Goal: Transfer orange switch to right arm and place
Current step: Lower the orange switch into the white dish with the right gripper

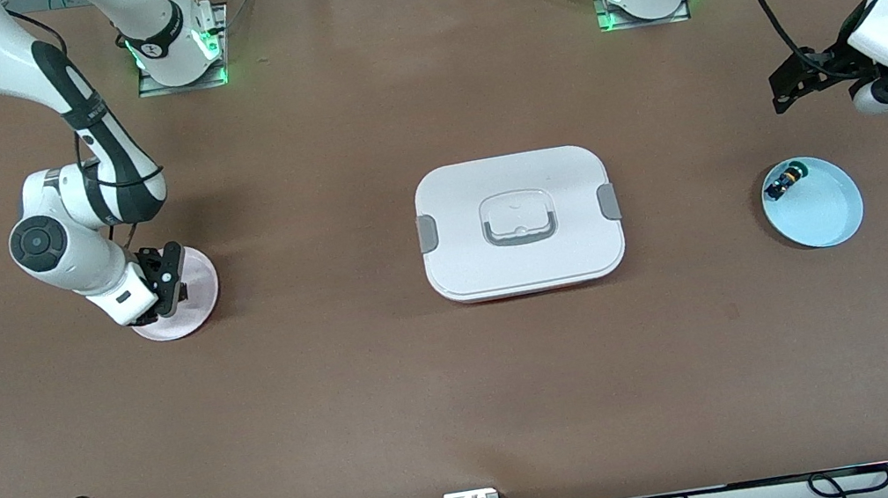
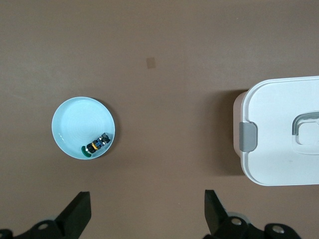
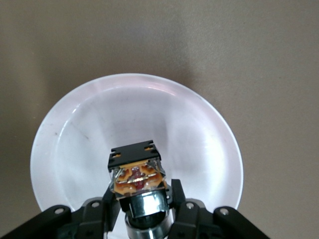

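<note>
Evidently the orange switch (image 3: 137,172) is gripped by the right gripper (image 3: 144,204), whose fingers are clenched on its metal barrel, with the tan-gold block end pointing down toward the pink plate (image 3: 75,124). Whether the block end touches the plate or hangs just above it cannot be told. The plate is found at nine o'clock of the white lidded box (image 1: 518,224) in the front view, toward the right arm's end of the table (image 1: 342,390).

The hand-over is judged to be done, since the switch is carried by the right arm alone. Only the placing is judged to be left: the switch is to be set down on the pink plate and let go.

The left gripper (image 2: 147,211) is held with its fingers spread wide and nothing between them, over bare table at about twelve o'clock of the blue plate (image 1: 831,219); this arm waits. A green-capped switch (image 1: 781,184) is seen lying in the blue plate, against its rim at about ten o'clock.
</note>
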Robot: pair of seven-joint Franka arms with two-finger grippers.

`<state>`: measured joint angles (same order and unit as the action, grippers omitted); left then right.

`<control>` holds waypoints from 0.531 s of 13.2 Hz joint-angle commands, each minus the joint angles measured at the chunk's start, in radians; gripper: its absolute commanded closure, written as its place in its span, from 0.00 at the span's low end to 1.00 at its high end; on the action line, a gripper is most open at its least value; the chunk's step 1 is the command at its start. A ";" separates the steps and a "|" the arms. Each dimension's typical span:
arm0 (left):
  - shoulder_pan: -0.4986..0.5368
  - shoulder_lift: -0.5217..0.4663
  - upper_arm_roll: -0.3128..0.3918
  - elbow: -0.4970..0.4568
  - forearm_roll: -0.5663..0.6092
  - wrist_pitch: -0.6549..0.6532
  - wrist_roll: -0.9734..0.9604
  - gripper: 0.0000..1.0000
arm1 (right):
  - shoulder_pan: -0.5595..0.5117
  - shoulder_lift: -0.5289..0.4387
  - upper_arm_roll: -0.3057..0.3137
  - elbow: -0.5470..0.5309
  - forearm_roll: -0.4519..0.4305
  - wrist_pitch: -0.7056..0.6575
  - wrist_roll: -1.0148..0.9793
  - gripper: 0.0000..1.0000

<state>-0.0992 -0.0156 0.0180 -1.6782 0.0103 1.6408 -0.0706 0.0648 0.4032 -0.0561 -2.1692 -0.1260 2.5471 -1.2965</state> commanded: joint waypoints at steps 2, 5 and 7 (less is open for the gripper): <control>-0.001 0.005 -0.003 0.025 -0.007 -0.021 -0.008 0.00 | -0.025 0.000 0.009 -0.040 -0.015 0.074 -0.026 0.79; 0.003 0.005 -0.001 0.025 -0.007 -0.019 -0.008 0.00 | -0.025 0.005 0.010 -0.038 -0.014 0.076 -0.011 0.60; 0.006 0.006 -0.001 0.025 -0.007 -0.019 -0.008 0.00 | -0.025 -0.004 0.010 -0.037 -0.006 0.068 0.002 0.00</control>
<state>-0.0987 -0.0156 0.0184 -1.6771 0.0103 1.6404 -0.0707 0.0530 0.4137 -0.0560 -2.1960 -0.1259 2.6054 -1.3036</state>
